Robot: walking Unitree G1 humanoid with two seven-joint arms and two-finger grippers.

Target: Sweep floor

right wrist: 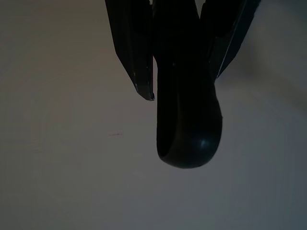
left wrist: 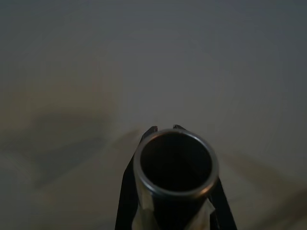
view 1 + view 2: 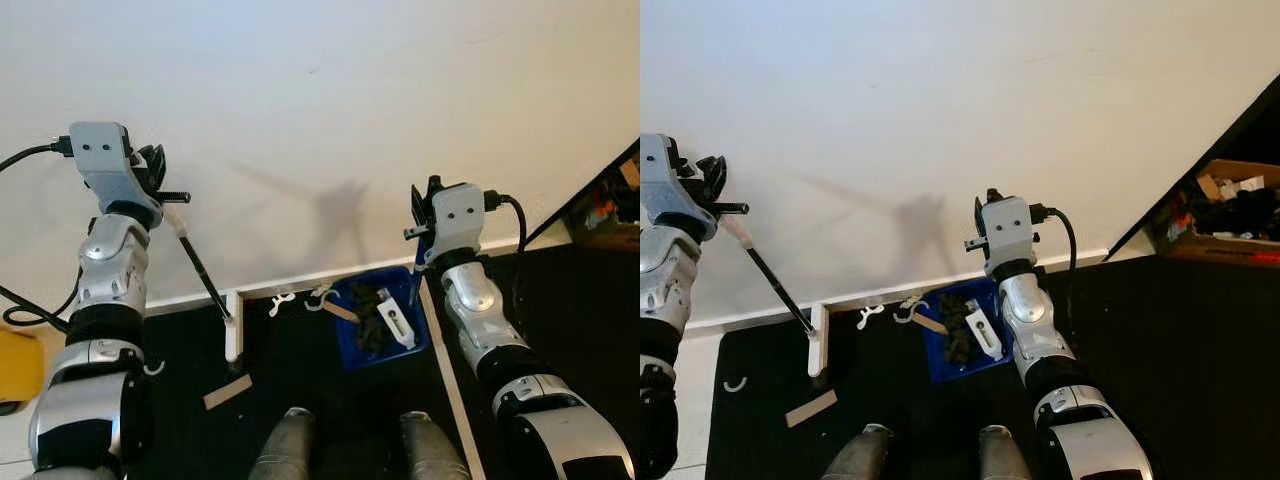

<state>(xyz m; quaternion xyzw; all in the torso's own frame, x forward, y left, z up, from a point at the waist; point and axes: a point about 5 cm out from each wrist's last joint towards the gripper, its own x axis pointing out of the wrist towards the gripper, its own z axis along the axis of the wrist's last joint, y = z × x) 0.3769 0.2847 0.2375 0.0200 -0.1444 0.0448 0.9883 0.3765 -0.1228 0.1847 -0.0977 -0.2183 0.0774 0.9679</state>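
My left gripper (image 3: pixel 157 168) is raised in front of the white wall and is shut on the top of a black broom handle (image 3: pixel 200 265). The handle slants down to a white broom head (image 3: pixel 233 338) on the black floor by the baseboard. In the left wrist view the handle's round open end (image 2: pixel 175 163) sits between the fingers. My right gripper (image 3: pixel 424 215) is shut on the dark handle (image 1: pixel 187 120) of a blue dustpan (image 3: pixel 352 352). The pan rests on the floor and holds dark debris (image 3: pixel 368 318) and a white piece (image 3: pixel 396 326).
Two white hooks (image 3: pixel 281 300) (image 3: pixel 319 295) lie by the baseboard between broom and pan. A cardboard strip (image 3: pixel 228 391) lies near my feet (image 3: pixel 290 445). A box of clutter (image 3: pixel 1225 210) stands at the right, and a yellow object (image 3: pixel 14 366) at the left edge.
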